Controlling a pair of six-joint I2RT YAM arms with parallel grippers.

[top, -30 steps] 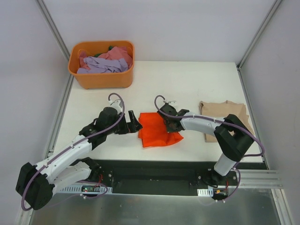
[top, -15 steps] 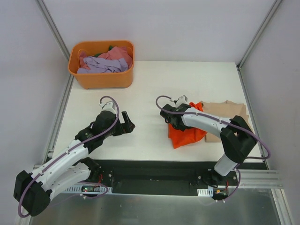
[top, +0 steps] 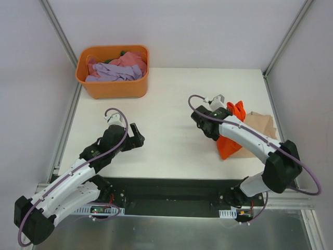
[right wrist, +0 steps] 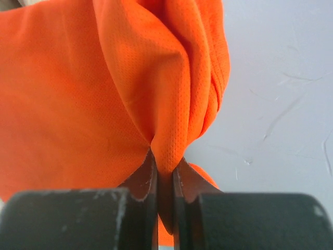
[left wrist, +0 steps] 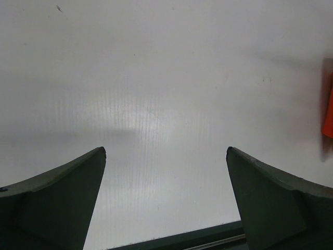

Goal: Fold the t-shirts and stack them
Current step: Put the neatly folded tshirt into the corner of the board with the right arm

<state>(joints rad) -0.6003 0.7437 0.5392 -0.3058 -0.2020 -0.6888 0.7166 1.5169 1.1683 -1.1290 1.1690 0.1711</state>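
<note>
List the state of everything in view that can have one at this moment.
orange t-shirt: bunched up, pinched by the right gripper, partly over the tan t-shirt
tan t-shirt: lying flat at the right of the table, partly covered
lilac and pink t-shirts: crumpled, unfolded, in the tub
orange tub: upright, holding shirts
left gripper: open, empty, over bare table
right gripper: shut on the orange t-shirt

orange tee (top: 227,147): bunched, hanging aloft | tan tee (top: 263,124): flat, partly under it | lilac tee (top: 112,73) + pink tee (top: 130,60): heaped in tub (top: 112,91)
</note>
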